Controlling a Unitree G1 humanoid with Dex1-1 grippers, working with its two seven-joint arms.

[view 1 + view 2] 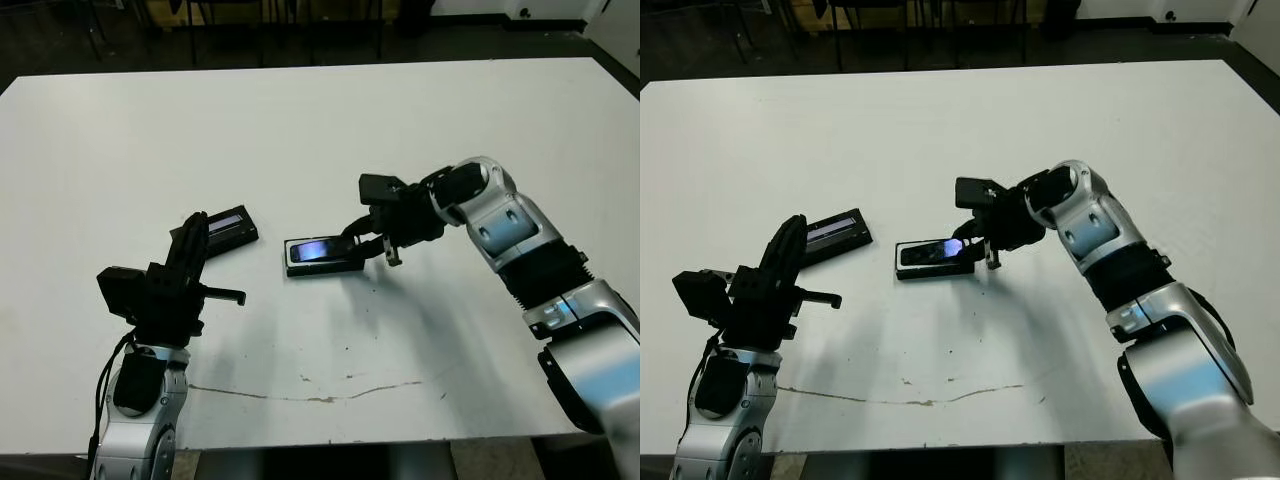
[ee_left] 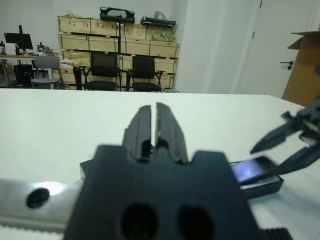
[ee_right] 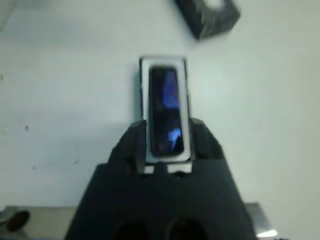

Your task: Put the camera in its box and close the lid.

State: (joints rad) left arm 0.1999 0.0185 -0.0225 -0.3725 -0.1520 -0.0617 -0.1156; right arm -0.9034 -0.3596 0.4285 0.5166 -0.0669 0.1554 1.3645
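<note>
One camera [image 3: 167, 112] over one box [image 1: 322, 266] (one lid [image 1: 232, 226] apart).

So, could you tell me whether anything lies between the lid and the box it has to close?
Nothing visible does. The lid lies flat beside the box, with only bare table between them. The camera is tilted over the box, the right gripper's fingers straddling it.

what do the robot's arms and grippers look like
Both arms have glossy silver-grey shells with black joints. The right arm carries a small blue-lit spot near a joint. A black cable loops beside the left arm. Each ends in a boxy black body with two ridged black fingers: left gripper, right gripper.
</note>
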